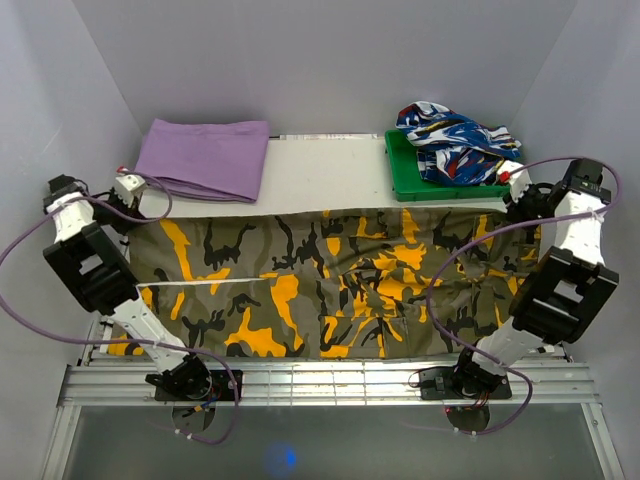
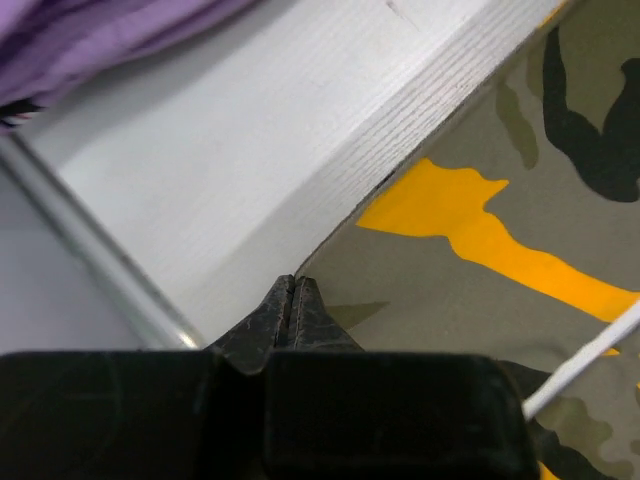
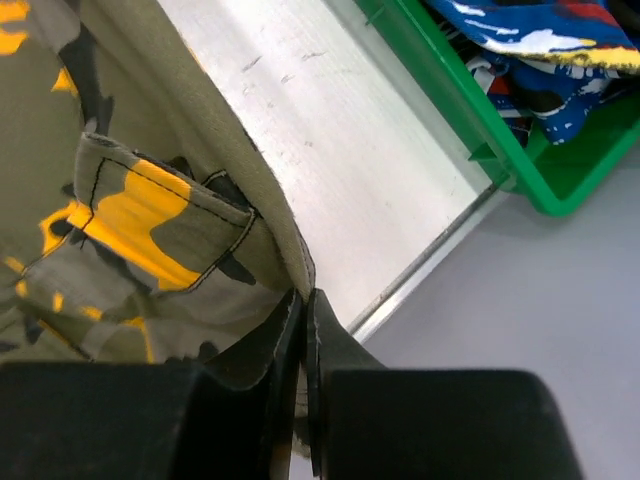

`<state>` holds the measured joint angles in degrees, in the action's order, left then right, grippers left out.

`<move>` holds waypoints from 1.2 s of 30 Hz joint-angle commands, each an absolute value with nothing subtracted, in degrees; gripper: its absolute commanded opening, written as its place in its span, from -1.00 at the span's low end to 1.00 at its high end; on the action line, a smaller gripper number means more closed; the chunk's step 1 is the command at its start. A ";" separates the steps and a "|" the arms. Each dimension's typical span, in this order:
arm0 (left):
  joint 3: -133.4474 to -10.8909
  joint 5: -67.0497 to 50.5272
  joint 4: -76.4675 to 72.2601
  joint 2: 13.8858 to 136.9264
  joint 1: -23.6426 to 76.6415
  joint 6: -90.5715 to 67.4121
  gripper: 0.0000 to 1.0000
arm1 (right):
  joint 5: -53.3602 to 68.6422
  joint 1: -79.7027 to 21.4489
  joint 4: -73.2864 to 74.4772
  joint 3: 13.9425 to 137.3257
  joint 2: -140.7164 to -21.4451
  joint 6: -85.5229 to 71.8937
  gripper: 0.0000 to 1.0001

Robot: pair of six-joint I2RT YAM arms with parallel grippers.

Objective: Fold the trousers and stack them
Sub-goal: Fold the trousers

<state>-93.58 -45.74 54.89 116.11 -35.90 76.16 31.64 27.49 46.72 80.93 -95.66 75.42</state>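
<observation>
Camouflage fabric of the trousers (image 1: pixel 330 290) lies spread flat on the table (image 1: pixel 320 175), from centre to 6 o'clock. The left gripper (image 2: pixel 293 292) is clamped on the far corner at 9 o'clock. The right gripper (image 3: pixel 304 300) is clamped on the far edge at 3 o'clock. Step in hand: first fold. The next move probably calls for a synchronised lift, then carrying the far edge toward 6 o'clock under even tension.

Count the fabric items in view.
3: camouflage trousers spread across the front, purple cloth back left, patterned garment in the green bin back right; bin may hide more.
</observation>
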 commanded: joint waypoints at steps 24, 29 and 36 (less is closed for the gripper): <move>-54.75 -28.75 51.35 101.95 -57.85 94.26 -1.00 | 18.90 36.83 42.73 40.33 -81.27 100.22 -0.85; -53.62 -27.69 43.35 104.32 -48.97 81.58 -1.00 | 19.07 36.74 37.89 47.88 -89.63 91.60 -0.85; -66.40 -30.75 38.14 110.90 -39.03 63.83 -1.00 | 23.54 36.21 39.10 61.16 -96.59 83.94 -0.85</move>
<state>-62.26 -33.61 51.94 102.78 -41.78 73.12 22.96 36.34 45.43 56.90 -95.35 88.20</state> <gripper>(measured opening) 0.009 0.081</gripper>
